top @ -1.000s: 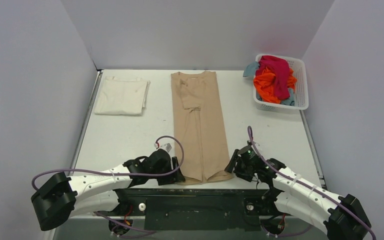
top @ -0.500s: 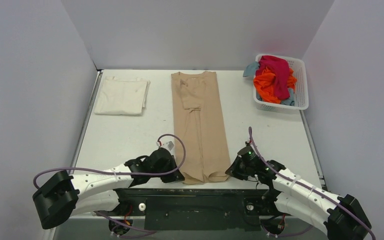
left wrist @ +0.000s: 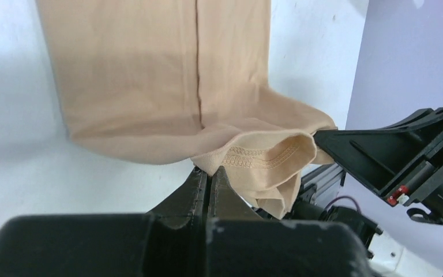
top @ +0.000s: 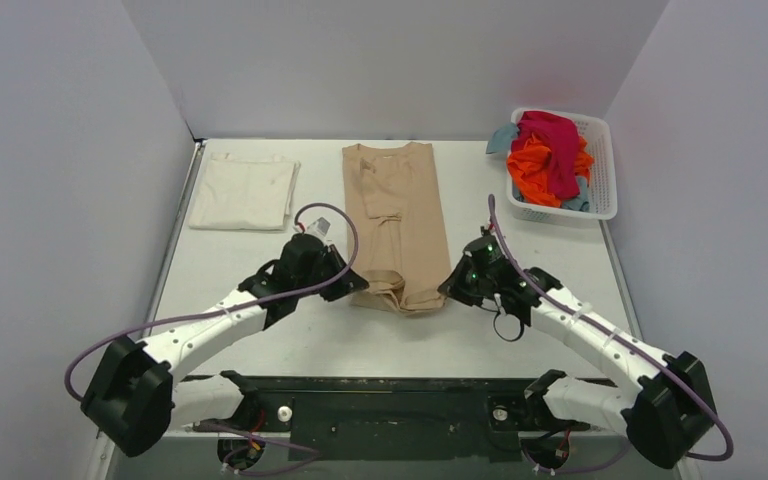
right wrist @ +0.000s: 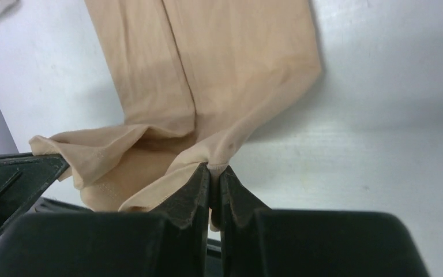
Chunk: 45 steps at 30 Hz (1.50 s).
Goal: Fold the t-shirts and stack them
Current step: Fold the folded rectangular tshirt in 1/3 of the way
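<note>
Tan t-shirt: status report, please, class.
Left gripper shut on tan t-shirt hem, right gripper likewise. Hem lifted, rest flat on table. Cream shirt, basket well aside.

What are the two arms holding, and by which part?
Both hold the tan t-shirt by its bottom hem: left end effector at the left corner, right end effector at the right.

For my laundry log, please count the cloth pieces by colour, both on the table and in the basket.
Tan t-shirt: 1
Cream-white t-shirt: 1
Magenta cloth in the white mesh basket: 1
Orange cloth in the basket: 1
Teal cloth in the basket: 1 (it shows in two spots, so there may be more)
Total: 5
</note>
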{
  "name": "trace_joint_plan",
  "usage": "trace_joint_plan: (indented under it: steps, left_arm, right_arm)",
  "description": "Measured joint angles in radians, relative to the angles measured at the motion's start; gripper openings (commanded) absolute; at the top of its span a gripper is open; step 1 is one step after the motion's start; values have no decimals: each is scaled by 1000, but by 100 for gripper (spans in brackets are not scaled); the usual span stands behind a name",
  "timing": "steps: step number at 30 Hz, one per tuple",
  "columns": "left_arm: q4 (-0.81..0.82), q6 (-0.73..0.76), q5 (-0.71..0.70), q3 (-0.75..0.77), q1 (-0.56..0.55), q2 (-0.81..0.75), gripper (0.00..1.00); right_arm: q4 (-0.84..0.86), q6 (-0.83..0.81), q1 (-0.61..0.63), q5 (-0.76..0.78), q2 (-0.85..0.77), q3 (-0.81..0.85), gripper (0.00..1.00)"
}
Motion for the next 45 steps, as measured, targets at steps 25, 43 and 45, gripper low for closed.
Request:
trace_joint_plan:
  steps: [25, 43, 45]
  left_arm:
    - [-21, 197, 188, 533, 314, 632, 0]
    - [-101, 242, 205, 690, 357, 792, 80]
    - [-122, 246, 193, 734, 369, 790, 82]
  right_arm:
    - [25, -146, -240, -85, 670, 592, 0]
    - [14, -169, -303, -157, 901, 783, 69]
    - [5, -180, -311, -158, 897, 801, 75]
